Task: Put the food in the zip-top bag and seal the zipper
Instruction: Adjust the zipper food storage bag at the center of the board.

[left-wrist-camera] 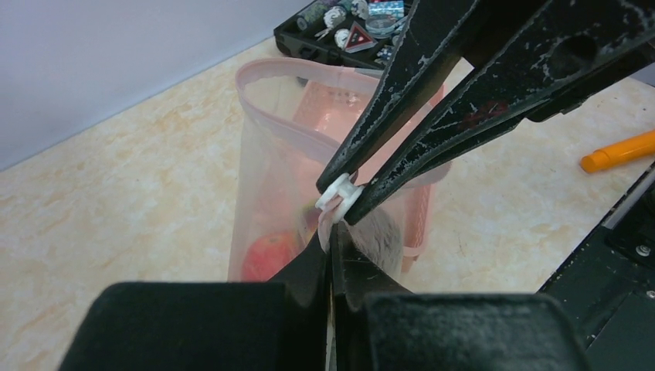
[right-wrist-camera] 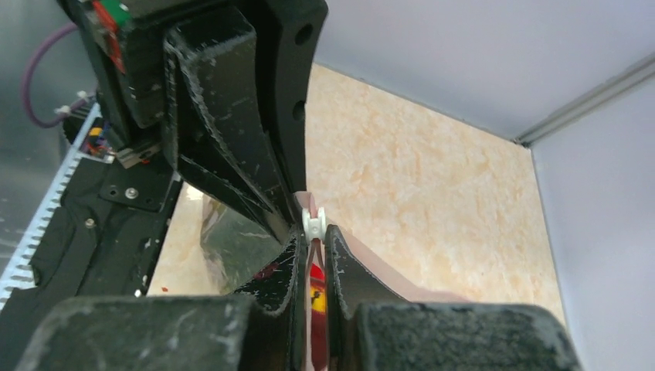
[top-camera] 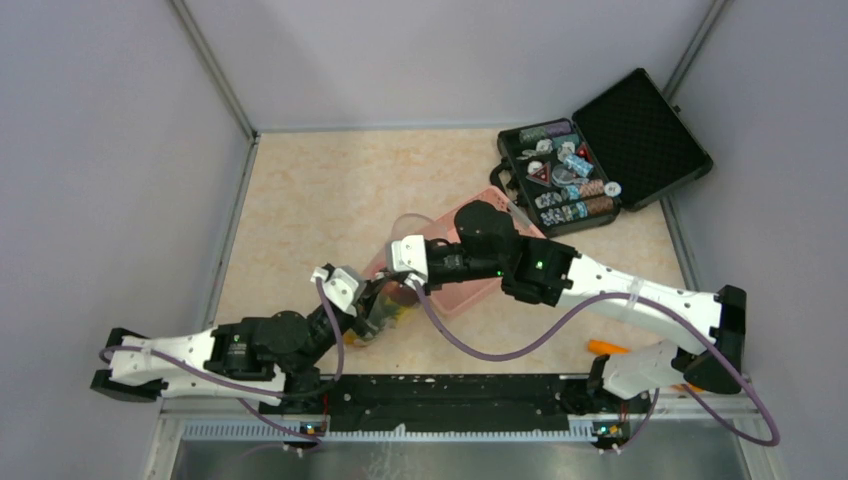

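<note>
From above: the zip-top bag (top-camera: 385, 322) stands against the near-left end of the pink basket (top-camera: 462, 292), and both arms meet over it. The left tool (top-camera: 380, 303) sits at the basket's near-left. The right tool (top-camera: 400, 285) reaches in across the basket, and the bag's mouth is hidden under them here. The bench (top-camera: 320, 190) is pale and marbled, with grey walls on three sides. An open black case (top-camera: 640, 130) sits beyond the basket's far-right corner, and an orange stick (top-camera: 610, 348) lies off to its near-right.

Left wrist: its own fingers are pressed together on the bag's edge, at the end of the zipper (left-wrist-camera: 282, 127). The right tool's tips are clamped on the white slider (left-wrist-camera: 338, 195). A red fruit (left-wrist-camera: 266, 256) sits low inside the bag, with the basket just behind.

Right wrist: fingers shut with the pink strip between them, slider just above the tips.

Handling, as I judge it: thin, limp, crinkly film, light and slippery. It'll likely fold if pulled anywhere but the stiffer strip. Anchor one end and draw the slider along.
</note>
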Robot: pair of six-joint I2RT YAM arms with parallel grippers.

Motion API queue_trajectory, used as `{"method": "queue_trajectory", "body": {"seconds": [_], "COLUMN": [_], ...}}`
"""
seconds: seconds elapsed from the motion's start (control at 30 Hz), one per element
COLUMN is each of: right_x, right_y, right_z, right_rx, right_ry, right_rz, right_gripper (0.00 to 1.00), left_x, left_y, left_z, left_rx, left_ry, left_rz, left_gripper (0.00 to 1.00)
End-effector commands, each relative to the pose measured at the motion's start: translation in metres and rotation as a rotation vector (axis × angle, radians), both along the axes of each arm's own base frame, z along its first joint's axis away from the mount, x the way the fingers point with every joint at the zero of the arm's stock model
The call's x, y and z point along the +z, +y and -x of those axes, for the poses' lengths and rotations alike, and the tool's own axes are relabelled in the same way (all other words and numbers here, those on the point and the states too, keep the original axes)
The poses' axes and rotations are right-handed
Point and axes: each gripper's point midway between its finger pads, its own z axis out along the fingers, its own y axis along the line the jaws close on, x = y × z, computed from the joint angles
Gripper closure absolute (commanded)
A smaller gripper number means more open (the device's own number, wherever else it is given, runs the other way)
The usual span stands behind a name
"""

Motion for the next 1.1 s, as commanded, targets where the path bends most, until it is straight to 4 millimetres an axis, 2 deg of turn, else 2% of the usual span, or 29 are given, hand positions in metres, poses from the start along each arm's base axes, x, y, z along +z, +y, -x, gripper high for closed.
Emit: {"method": "queue_trajectory", "body": {"seconds": [0.0, 0.1, 0.2, 0.33, 0.37, 0.4, 0.43, 0.47, 0.5, 0.53, 0.57, 0.73, 0.93, 1.07], "right_x": [0.008, -0.003, -0.006, 0.0, 0.003, 0.007, 0.01, 0.013, 0.014, 0.017, 0.018, 0.025, 0.036, 0.035], "right_y": [0.003, -0.005, -0.006, -0.002, -0.001, 0.0, 0.001, 0.002, 0.002, 0.003, 0.003, 0.005, 0.005, 0.006], "right_z": [-0.031, -0.045, -0.041, -0.038, -0.038, -0.04, -0.041, -0.041, -0.04, -0.039, -0.038, -0.026, -0.014, -0.009], "right_rx": [-0.171, -0.252, -0.232, -0.226, -0.23, -0.238, -0.241, -0.239, -0.233, -0.228, -0.222, -0.163, -0.104, -0.081], "right_ry": [-0.035, -0.056, -0.05, -0.029, -0.025, -0.021, -0.024, -0.026, -0.027, -0.028, -0.027, -0.014, 0.006, 0.019], "right_rz": [0.009, 0.067, 0.062, 0.015, 0.0, -0.018, -0.032, -0.04, -0.046, -0.053, -0.057, -0.08, -0.114, -0.109], "right_gripper": [1.0, 1.0, 1.0, 1.0, 1.0, 1.0, 1.0, 1.0, 1.0, 1.0, 1.0, 1.0, 1.0, 1.0], "left_x": [0.016, 0.013, 0.014, 0.013, 0.012, 0.01, 0.009, 0.008, 0.007, 0.007, 0.005, 0.0, -0.004, 0.0], "left_y": [0.021, 0.037, 0.049, 0.041, 0.036, 0.031, 0.028, 0.025, 0.025, 0.027, 0.031, 0.041, 0.019, 0.019], "left_z": [-0.01, -0.016, -0.019, -0.011, -0.008, -0.004, 0.001, 0.006, 0.009, 0.011, 0.011, 0.011, 0.012, 0.007], "left_rx": [0.108, 0.189, 0.225, 0.134, 0.098, 0.058, 0.021, -0.02, -0.041, -0.056, -0.057, -0.058, -0.084, -0.059], "left_ry": [0.034, 0.059, 0.061, 0.052, 0.054, 0.057, 0.063, 0.07, 0.078, 0.084, 0.089, 0.077, 0.04, 0.007], "left_rz": [0.097, 0.13, 0.161, 0.153, 0.146, 0.139, 0.139, 0.14, 0.145, 0.155, 0.157, 0.154, 0.079, 0.081], "left_gripper": [1.0, 1.0, 1.0, 1.0, 0.94, 0.74, 0.51, 0.33, 0.26, 0.1, 0.04, 0.01, 0.01, 0.01]}}
